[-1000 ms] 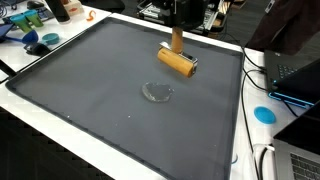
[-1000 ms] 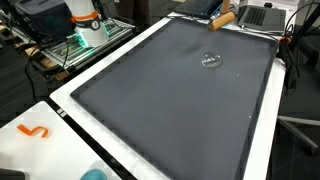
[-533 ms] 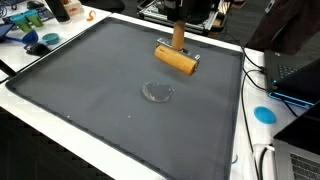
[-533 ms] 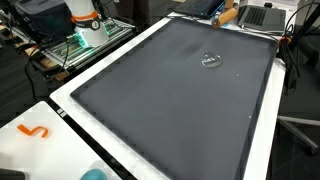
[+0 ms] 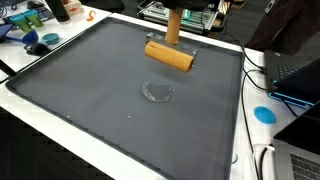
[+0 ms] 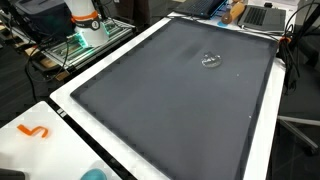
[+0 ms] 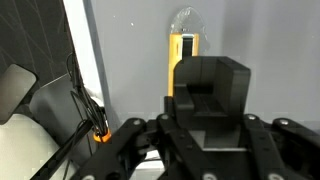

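In an exterior view, a wooden roller [image 5: 168, 55] is held handle-up in the air near the far edge of the grey mat [image 5: 80, 95], beyond a small clear object [image 5: 156, 91]. In an exterior view, the wooden roller [image 6: 234, 13] shows at the mat's far edge. In the wrist view, the gripper [image 7: 208, 80] has its jaws closed on the roller's handle, above the mat.

Matte black gripper [image 7: 207, 108], angular linkages

One wooden roller [image 5: 168, 56], one clear object [image 5: 157, 91]
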Action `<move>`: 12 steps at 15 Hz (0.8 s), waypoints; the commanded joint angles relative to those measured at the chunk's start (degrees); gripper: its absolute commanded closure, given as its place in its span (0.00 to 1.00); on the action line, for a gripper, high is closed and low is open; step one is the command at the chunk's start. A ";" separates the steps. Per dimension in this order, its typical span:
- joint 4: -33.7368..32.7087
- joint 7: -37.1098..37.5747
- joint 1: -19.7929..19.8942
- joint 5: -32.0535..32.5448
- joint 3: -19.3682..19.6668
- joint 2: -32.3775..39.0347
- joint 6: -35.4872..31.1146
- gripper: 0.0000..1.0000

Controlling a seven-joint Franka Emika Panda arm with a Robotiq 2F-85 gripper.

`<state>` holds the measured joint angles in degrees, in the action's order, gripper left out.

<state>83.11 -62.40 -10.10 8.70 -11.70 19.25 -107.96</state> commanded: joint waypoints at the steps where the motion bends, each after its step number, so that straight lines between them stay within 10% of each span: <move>1: -0.51 -2.04 -0.46 2.11 0.05 -1.44 0.72 0.77; 11: -0.21 -2.53 -1.11 3.21 0.07 -3.17 0.80 0.77; 12: -1.04 -1.91 -0.83 1.63 -0.03 -1.78 0.27 0.52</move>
<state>82.40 -64.36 -10.88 10.31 -11.71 17.34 -107.96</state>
